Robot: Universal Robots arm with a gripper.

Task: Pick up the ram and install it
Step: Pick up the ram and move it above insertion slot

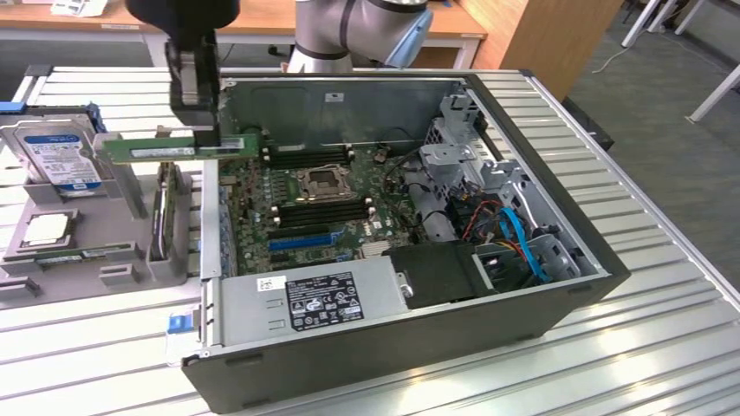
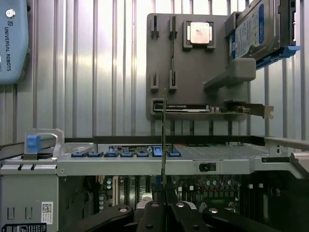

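Black fingers [image 1: 208,128], matte and hard-edged, are clamping shut on the ram [image 1: 151,150], a long, thin, flat green stick that is hanging level in the air above the line where the grey plastic holder [image 1: 110,221] is meeting the open computer case [image 1: 405,364], toward the far edge of the desk [image 1: 659,347] on the exterior view's left. From the wrist view the stick is showing edge-on as a bare sliver rising between the two pads. A pale label is running along its face, while its chips are proving too small to make out and the fingers are covering part of its length. Ribbed, shiny metal slats are forming the desk. A boxy silver hard drive [image 1: 58,156] is standing in the holder, partly hidden by its grey cradle. Inside the case the green motherboard [image 1: 312,199] is lying flat, its near part hidden under a silver box [image 1: 312,299].
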